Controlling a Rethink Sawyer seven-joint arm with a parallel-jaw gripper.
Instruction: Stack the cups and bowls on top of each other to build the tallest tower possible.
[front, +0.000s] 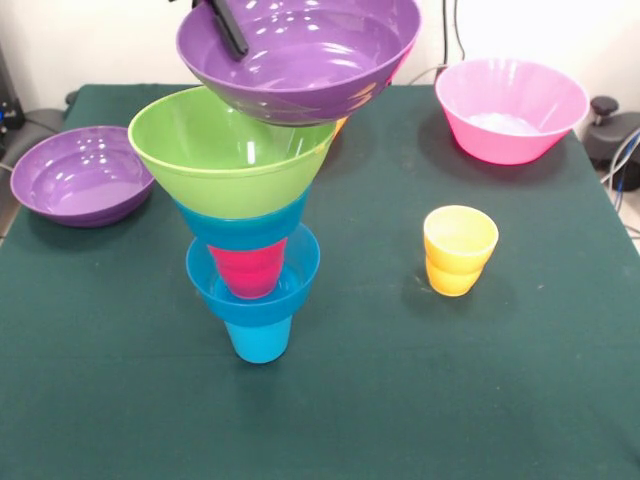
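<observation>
The tower stands left of centre. A blue cup (258, 340) is lowest, then a small blue bowl (300, 275), a red cup (248, 268), a second blue bowl (245, 228) and a lime green bowl (225, 150). Above the green bowl's right rim hangs a tilted purple bowl (300, 60). My gripper (236, 42) is shut on it, with one black finger (226, 22) inside the bowl. Whether the purple bowl touches the green one I cannot tell. A yellow cup (460, 250) stands alone to the right.
A second purple bowl (80, 175) sits at the table's left edge. A pink bowl (510, 110) sits at the far right. A sliver of an orange bowl (341, 125) shows behind the tower. Green cloth (420, 400) covers the table.
</observation>
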